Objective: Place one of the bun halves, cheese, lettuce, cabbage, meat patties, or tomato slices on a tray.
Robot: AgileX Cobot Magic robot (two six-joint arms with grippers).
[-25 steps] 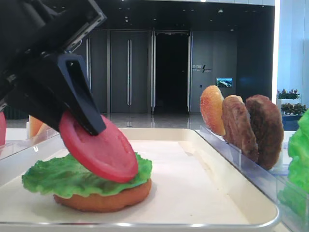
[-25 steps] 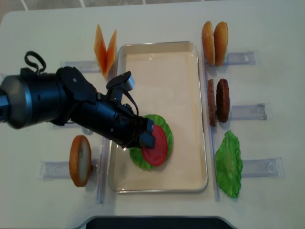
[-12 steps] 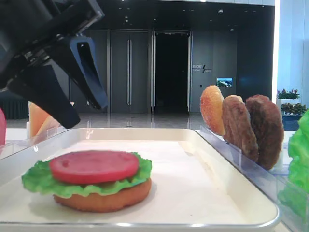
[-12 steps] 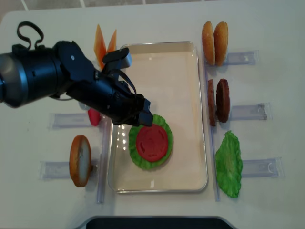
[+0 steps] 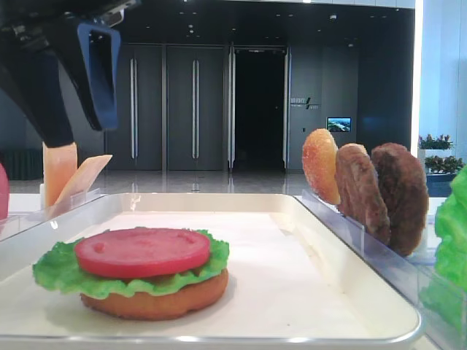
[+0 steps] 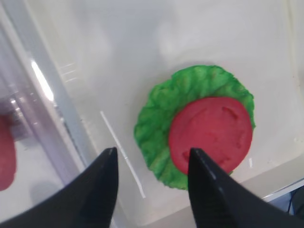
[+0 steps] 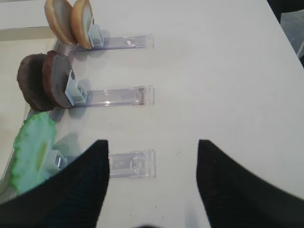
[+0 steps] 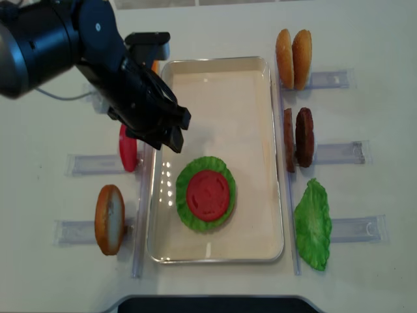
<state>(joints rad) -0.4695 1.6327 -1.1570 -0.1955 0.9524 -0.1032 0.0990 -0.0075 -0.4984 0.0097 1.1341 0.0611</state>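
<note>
1. Red and smooth, the flat round tomato slice [image 5: 142, 251] now lies level on the ruffled bright green lettuce leaf [image 5: 51, 271], which sits on the glossy orange-tan bun half [image 5: 157, 300]. A second ago I was pressing it down at a tilt; now it rests on its own, roughly centred on the stack.
2. Around that stack, the large cream-white rectangular tray [image 8: 257, 244] with the shiny raised rim carries all three layers in its nearer half.
3. Above and to the left of the stack, my left gripper [image 8: 171, 134] has let go and lifted away. Its dark jaws stand apart and hold nothing; the tomato slice shows clear below them in the wrist view.
4. My right gripper [image 7: 151, 180] hangs over the white worktop [image 7: 228, 71] on the right side, jaws spread, empty.
5. Judging by this, the tomato step is done. Next layers could come from the racks.
6. Farther off, two thick rough dark brown meat patties [image 8: 298, 138] and another pair of bun halves [image 8: 292, 49] stand in clear plastic racks right of the tray; thin pale-orange cheese slices [image 5: 69, 175] stand beyond its left rim.
</note>
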